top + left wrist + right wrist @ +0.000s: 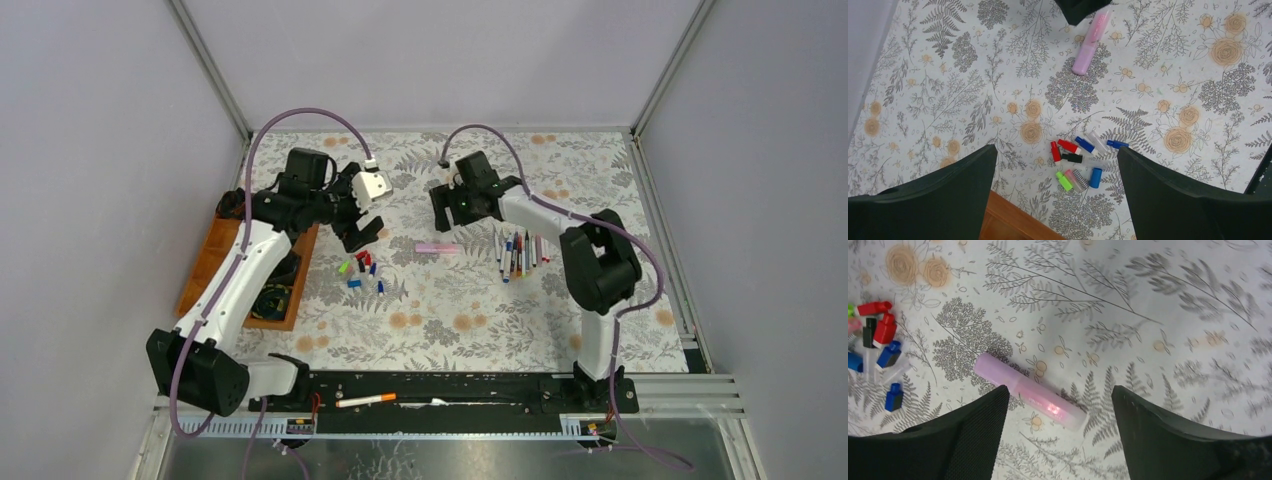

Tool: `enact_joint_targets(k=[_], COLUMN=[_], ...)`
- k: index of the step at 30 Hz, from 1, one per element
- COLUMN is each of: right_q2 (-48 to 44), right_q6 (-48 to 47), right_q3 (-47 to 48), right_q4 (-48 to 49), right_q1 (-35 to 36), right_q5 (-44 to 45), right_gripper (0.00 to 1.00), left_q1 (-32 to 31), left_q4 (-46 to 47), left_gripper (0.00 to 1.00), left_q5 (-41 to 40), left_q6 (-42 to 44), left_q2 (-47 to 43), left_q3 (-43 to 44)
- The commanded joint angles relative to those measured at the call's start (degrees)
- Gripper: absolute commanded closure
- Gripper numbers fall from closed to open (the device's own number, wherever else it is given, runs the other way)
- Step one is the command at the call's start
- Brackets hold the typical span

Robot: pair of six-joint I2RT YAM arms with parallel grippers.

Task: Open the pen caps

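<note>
Several small pen caps (362,270) in green, red, blue and black lie in a loose cluster on the floral cloth; they also show in the left wrist view (1079,160) and at the left edge of the right wrist view (879,347). A thick pink highlighter (438,247) lies capped between the arms, seen in the left wrist view (1091,42) and the right wrist view (1030,397). Slim pens of several colours lie in a row at the right. My left gripper (362,232) is open and empty above the caps. My right gripper (452,208) is open and empty above the highlighter.
A wooden tray (222,262) sits at the left under the left arm; its corner shows in the left wrist view (1013,220). An orange-tipped pen (366,400) lies on the black rail at the near edge. Grey walls surround the table.
</note>
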Motion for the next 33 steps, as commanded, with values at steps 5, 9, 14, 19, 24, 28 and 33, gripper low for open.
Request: enact_joint_targets(k=[5,9,14,19,24,28,33], right_q2=[10.4,11.4,10.6,8.5,7.3,6.4,5.1], right_q6=[-15.3,-17.0,-18.3,-17.3,-15.1,-14.5,-13.1], right_q3=[9.8,8.1,3.4,-1.7,-4.5,-6.9,-10.9], right_q4=[-10.1,-10.0,-8.3,-5.2,-3.1,-1.5,2.0], right_q1=[0.6,1.6,4.1,5.9,7.1,9.1,10.0], right_q5=[-10.7,-11.2,-11.0,-10.0,-7.3,-2.1,0.3], right_gripper=[0.1,0.11,0.16,0.19,0.34,0.43,0.68], left_q1=[1.9,2.1,2.4,2.5,2.6,2.5,2.5], left_q4=[-3.0,-3.1,-3.5,-3.8,-3.8,-3.8,-4.1], left_gripper=[0.02,0.02,0.02,0.02,0.02,0.01,0.02], left_q5=[4.7,4.1,3.9,4.1,4.3,4.7,5.4], left_q6=[-0.8,-0.5,-0.7,-0.7,-0.6,-0.6,0.9], left_q2=[-1.8,-1.8,-1.1,-0.9,-1.0,-1.2,-2.1], left_q3=[1.3,1.4,2.3,2.4,2.3,2.0,0.6])
